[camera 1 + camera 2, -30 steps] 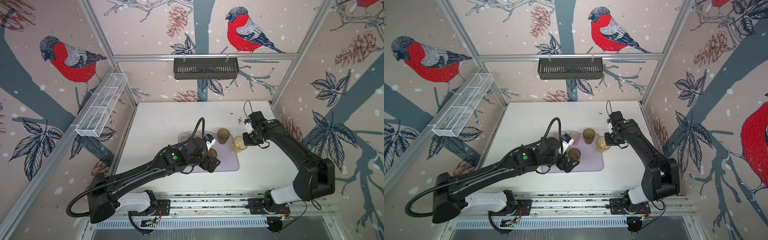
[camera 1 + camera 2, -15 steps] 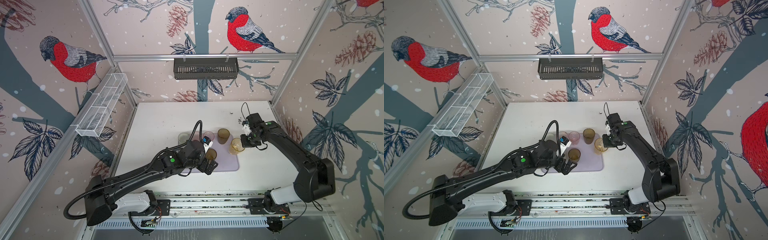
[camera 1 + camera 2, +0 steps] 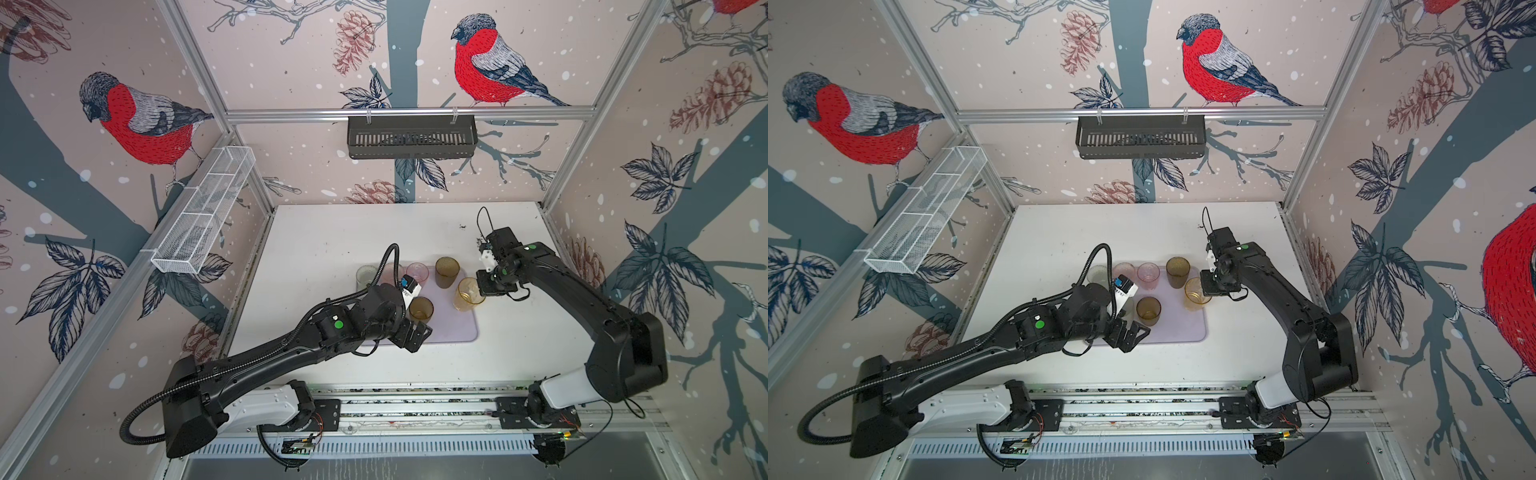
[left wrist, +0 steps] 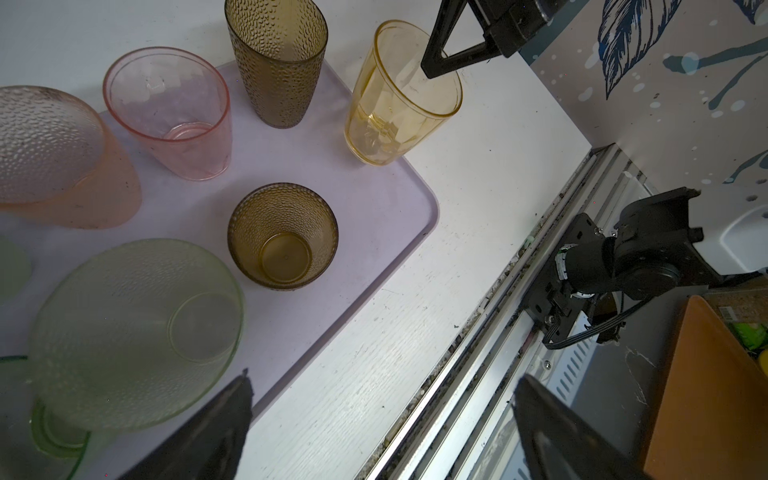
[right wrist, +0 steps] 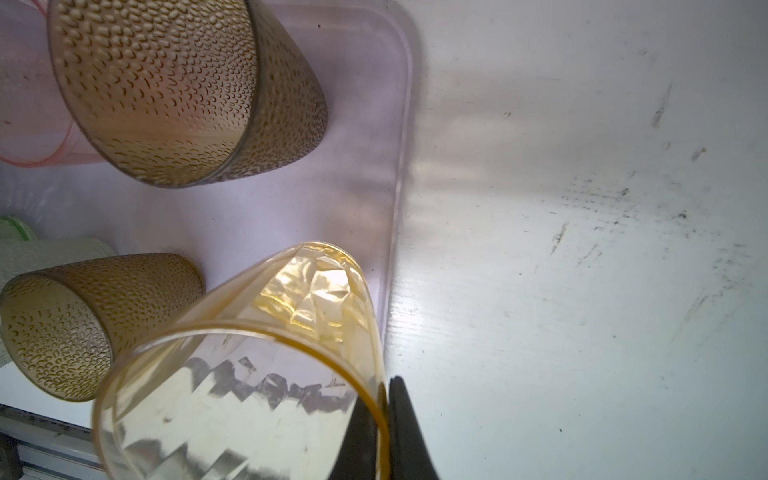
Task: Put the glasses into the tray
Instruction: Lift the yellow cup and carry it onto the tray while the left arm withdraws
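My right gripper point(image 5: 384, 419) is clamped on the lip of the yellow-amber glass point(image 5: 249, 374), one finger inside the wall and one outside (a thin pinch on the rim, not a hold round the body). The glass leans, with its base over the right edge of the tray point(image 5: 353, 145). I cannot tell whether it rests there or hangs just above.

My left gripper point(image 4: 384, 378) is spread wide and grasps nothing. It is poised above the tray's near edge, just near of the short dark amber glass point(image 4: 282, 237), which stands upright around the tray's middle.

Along the far edge, from right to left, stand the tall dark amber glass point(image 4: 276, 62), a smooth pink glass point(image 4: 170, 112) and a dimpled pink glass point(image 4: 54, 158). A pale green glass point(image 4: 133, 332) stands left of the short dark one, close under my left wrist. More green shows beside it, cut off by the frame. In a top view another greenish glass point(image 3: 365, 274) shows at the tray's far left corner. The tray lies in the middle of the white table point(image 3: 332, 241).
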Tool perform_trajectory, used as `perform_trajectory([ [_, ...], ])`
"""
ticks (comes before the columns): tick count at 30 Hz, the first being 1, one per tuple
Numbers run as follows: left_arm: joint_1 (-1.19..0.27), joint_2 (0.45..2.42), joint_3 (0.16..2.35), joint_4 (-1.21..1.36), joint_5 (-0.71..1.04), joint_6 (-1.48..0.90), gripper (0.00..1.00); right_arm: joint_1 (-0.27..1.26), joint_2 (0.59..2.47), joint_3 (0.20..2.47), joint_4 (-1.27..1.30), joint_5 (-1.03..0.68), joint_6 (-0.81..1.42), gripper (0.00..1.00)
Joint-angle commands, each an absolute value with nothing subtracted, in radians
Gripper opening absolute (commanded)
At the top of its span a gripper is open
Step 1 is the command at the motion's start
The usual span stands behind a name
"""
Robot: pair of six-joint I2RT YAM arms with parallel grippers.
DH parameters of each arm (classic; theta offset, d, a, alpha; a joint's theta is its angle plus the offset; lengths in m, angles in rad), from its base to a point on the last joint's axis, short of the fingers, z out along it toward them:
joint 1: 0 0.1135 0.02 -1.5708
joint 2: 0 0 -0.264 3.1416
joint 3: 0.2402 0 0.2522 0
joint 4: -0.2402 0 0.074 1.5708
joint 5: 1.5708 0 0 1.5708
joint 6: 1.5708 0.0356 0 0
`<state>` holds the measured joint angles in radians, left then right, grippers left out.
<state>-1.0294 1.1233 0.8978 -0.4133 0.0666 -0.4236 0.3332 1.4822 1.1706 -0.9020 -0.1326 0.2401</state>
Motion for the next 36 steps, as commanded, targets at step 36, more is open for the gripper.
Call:
perform_trajectory([
  [36, -1.028, 0.911, 0.804, -0.499, -0.014, -0.531, 0.98, 0.481, 1.512, 1.149, -0.875, -0.074, 0.325, 0.0],
])
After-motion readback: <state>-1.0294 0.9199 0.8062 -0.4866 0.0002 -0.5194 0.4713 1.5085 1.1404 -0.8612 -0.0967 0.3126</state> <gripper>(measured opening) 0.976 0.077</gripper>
